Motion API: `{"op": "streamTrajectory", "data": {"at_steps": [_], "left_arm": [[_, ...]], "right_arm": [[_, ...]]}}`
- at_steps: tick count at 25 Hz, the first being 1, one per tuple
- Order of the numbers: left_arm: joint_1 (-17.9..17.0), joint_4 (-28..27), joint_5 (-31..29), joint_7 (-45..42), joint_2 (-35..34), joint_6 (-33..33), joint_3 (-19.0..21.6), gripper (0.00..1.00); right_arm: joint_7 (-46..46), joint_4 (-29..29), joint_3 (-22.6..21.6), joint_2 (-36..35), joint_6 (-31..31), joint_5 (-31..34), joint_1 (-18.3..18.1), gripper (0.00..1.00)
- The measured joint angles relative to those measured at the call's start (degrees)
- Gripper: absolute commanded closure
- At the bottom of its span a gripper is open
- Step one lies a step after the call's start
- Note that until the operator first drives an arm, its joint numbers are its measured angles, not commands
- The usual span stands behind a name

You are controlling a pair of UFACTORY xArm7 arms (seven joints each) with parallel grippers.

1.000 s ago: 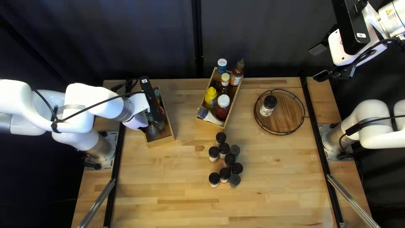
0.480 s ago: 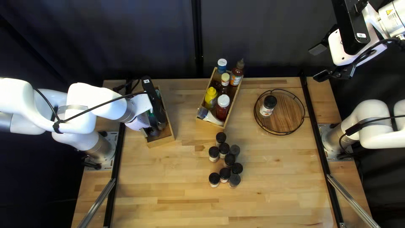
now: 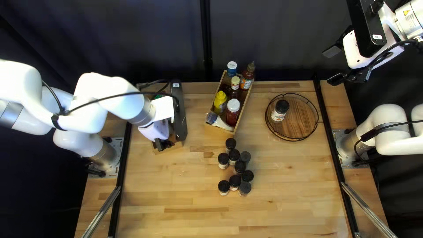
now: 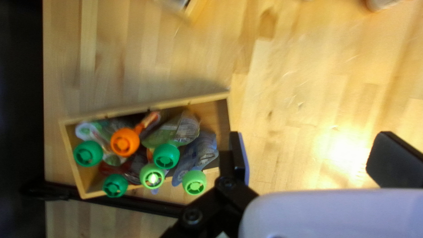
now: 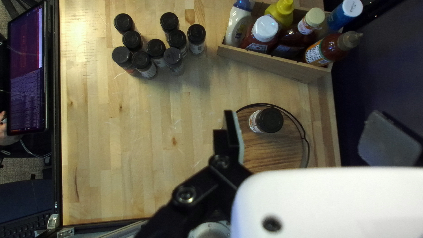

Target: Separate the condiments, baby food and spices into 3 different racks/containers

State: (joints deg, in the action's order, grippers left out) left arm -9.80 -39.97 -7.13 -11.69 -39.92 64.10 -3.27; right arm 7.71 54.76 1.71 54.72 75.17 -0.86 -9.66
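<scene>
While the black left gripper (image 3: 163, 143) gaped, the black right gripper (image 3: 335, 65) hung released.
Black-lidded jar (image 3: 280, 110) — three o'clock, top left view.

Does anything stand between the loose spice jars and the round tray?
Nothing visible does: the condiment box stands off to the side of the path from jars to tray. The tray's wire rim would probably have to be cleared.

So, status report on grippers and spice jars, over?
Left gripper, right gripper: both open, empty. One spice jar on round tray; nine more jars on table. Pouch box beside left gripper.
</scene>
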Motion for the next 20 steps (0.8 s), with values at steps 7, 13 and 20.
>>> {"op": "streamTrajectory", "data": {"at_steps": [7,13,20], "left_arm": [[-1.7,-9.8,1.2,8.4,5.4,-0.8,-4.6,0.00],[-1.9,-14.3,0.8,12.2,4.7,-0.4,-6.6,0.00],[-0.2,-14.2,-0.7,13.0,-2.9,2.0,-6.8,0.00]], "right_arm": [[0.0,0.0,0.0,0.0,0.0,0.0,0.0,0.00],[0.0,0.0,0.0,0.0,0.0,0.0,0.0,0.00],[0.0,0.0,0.0,0.0,0.0,0.0,0.0,0.00]]}}
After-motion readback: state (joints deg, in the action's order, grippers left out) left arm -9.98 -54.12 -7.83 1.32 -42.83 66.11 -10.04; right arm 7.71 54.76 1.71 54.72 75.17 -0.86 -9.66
